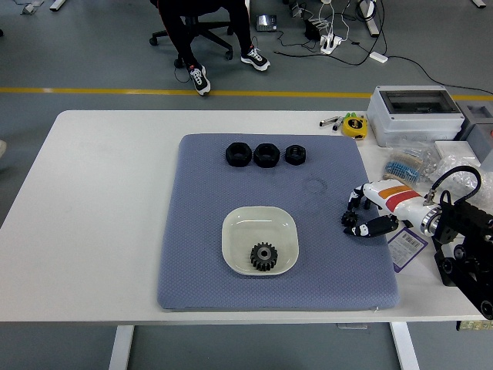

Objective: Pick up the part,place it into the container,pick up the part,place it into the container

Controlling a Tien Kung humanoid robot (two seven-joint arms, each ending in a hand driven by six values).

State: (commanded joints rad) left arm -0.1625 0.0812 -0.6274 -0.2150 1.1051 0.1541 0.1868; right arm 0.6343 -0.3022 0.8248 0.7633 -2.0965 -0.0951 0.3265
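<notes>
Three black ring-shaped parts (238, 154), (266, 154), (295, 154) stand in a row at the far side of the blue-grey mat (200, 231). A white square dish (239, 227) sits on the mat's middle, with a black gear (263, 256) in its near right part. My right hand (360, 218) hovers low over the mat's right edge, well to the right of the dish. Its fingers are loosely bent downward and are closing around a small black gear. The left arm is out of view.
A grey lidded box (416, 114), a yellow tape measure (353, 125), bags of small parts (408, 166) and a label card (407, 248) lie on the table to the right of the mat. A person's legs (196, 38) show beyond the table.
</notes>
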